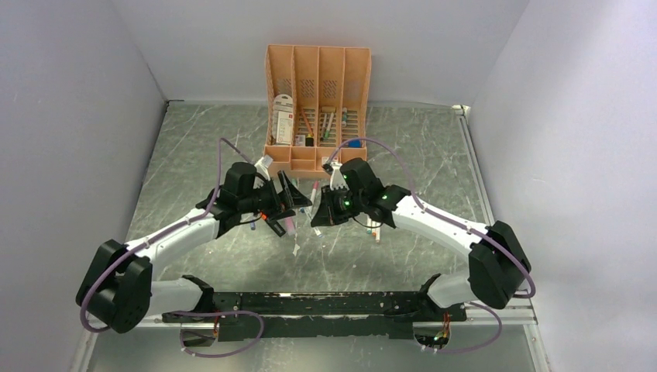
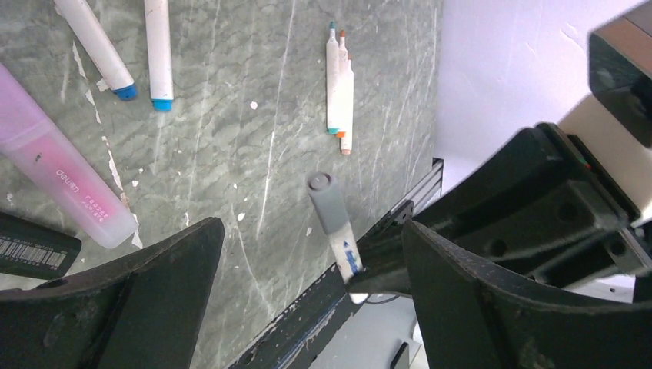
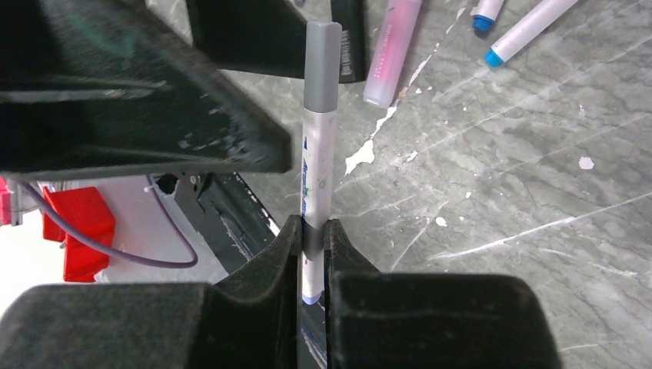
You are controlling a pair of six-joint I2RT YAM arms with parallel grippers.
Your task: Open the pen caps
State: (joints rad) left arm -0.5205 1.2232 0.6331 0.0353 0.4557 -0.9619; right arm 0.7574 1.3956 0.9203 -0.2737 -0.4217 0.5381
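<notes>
Pinching a white marker (image 3: 317,177) low on its barrel, the right gripper (image 3: 311,231) holds it out with the grey cap (image 3: 322,65) on, pointing toward the left gripper (image 2: 311,231). That one is spread wide, the cap near the gap between its fingers. On the table (image 2: 254,154) two blue caps (image 2: 123,92) sit on their markers, beside a pink highlighter (image 2: 61,181).

Grey marbled tabletop (image 1: 434,155) spreads before me, plain pale walls (image 1: 70,93) on three sides, peach organizer (image 1: 318,66) at the back.
</notes>
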